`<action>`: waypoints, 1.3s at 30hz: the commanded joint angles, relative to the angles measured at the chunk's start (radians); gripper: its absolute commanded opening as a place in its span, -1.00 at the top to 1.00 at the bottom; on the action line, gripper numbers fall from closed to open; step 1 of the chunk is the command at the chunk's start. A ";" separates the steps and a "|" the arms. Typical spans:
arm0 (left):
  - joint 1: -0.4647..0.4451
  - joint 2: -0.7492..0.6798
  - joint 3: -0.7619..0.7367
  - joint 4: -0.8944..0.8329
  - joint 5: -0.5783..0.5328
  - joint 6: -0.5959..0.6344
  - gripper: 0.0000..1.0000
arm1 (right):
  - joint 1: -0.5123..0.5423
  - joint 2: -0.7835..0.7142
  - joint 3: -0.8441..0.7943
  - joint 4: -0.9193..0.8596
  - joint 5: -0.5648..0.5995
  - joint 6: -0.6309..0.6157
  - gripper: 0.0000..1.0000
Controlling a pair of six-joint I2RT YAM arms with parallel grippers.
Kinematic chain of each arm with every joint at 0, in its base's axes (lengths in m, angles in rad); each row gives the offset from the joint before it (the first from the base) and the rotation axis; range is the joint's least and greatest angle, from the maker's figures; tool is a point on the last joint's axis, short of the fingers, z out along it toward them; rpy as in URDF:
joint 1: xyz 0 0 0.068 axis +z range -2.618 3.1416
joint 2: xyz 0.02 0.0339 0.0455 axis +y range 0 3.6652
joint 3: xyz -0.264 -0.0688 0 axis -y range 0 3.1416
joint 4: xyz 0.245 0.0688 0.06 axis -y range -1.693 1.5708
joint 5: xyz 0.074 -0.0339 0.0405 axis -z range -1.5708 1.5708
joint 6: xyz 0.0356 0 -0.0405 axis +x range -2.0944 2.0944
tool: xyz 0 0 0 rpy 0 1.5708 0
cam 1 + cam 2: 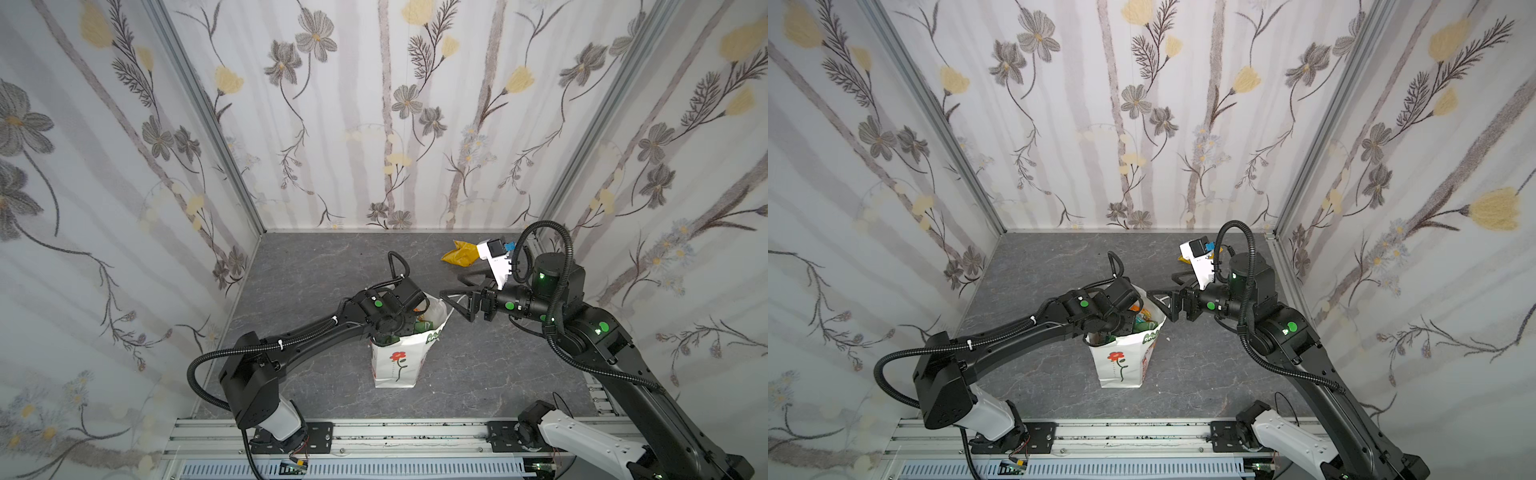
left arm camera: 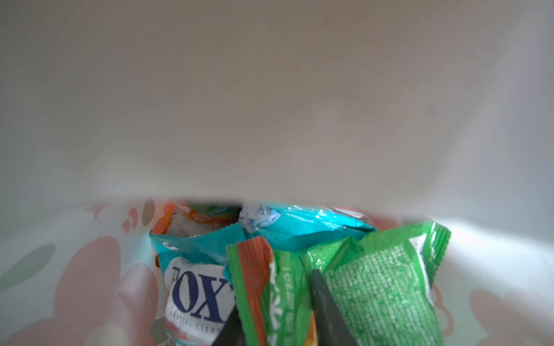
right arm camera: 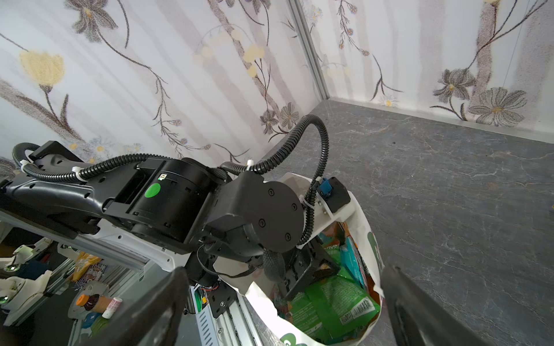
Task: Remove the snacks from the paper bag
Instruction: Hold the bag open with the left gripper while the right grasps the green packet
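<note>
Light: bright, even and soft in both top views; only faint shadows on the bench (image 1: 478, 374).
Edges: wall posts bow outward in both top views.
Blur: the paper bag (image 2: 269, 90) wall fills my left wrist view, unfocused.
Glare: white glints on the teal packet (image 2: 311, 227).

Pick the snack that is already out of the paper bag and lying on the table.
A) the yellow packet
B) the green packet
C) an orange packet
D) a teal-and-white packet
A: in a top view the yellow packet lies on the table at the back right, apart from the paper bag, while the green packet and a teal-and-white packet sit inside the bag.
</note>
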 commanded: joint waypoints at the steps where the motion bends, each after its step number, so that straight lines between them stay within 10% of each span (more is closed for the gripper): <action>1: 0.004 -0.009 -0.009 -0.047 0.004 -0.014 0.64 | 0.001 0.002 -0.004 0.023 0.018 -0.011 -0.99; 11: 0.004 -0.065 -0.004 -0.030 0.007 -0.009 0.99 | 0.002 0.002 -0.003 0.026 0.023 -0.007 -0.99; 39: 0.003 -0.158 0.055 -0.040 0.008 0.006 1.00 | 0.002 -0.011 -0.010 0.034 0.085 0.003 -0.99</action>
